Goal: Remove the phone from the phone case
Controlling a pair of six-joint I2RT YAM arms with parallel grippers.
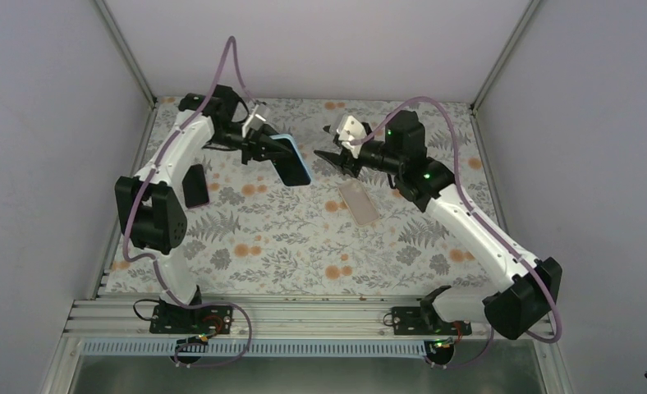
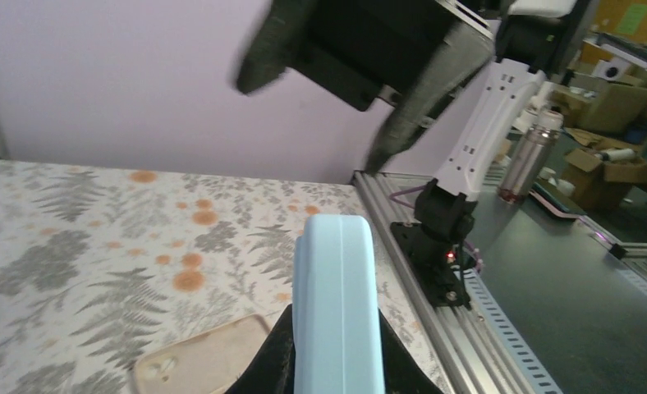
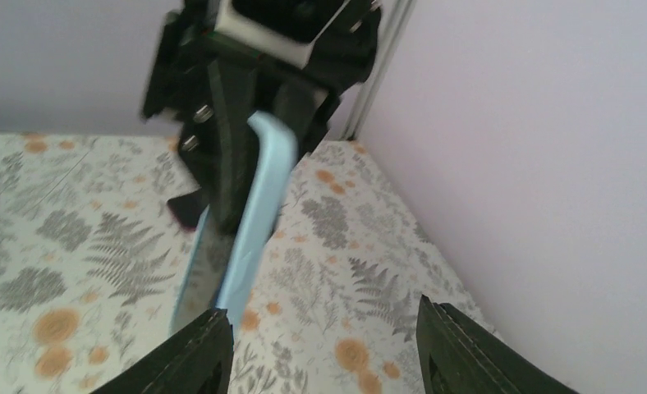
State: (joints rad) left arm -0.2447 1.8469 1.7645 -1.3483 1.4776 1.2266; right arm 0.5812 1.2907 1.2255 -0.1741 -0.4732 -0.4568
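Over far table, left gripper: clenching phone.
Right gripper: gaping empty.
Case: lying apart; probably more than lowering remaining.

No writing, brand, number or sign can be read in any of the views. The only candidate is a green label on a yellowish box far in the background of the left wrist view, and it is too small and blurred to make out.
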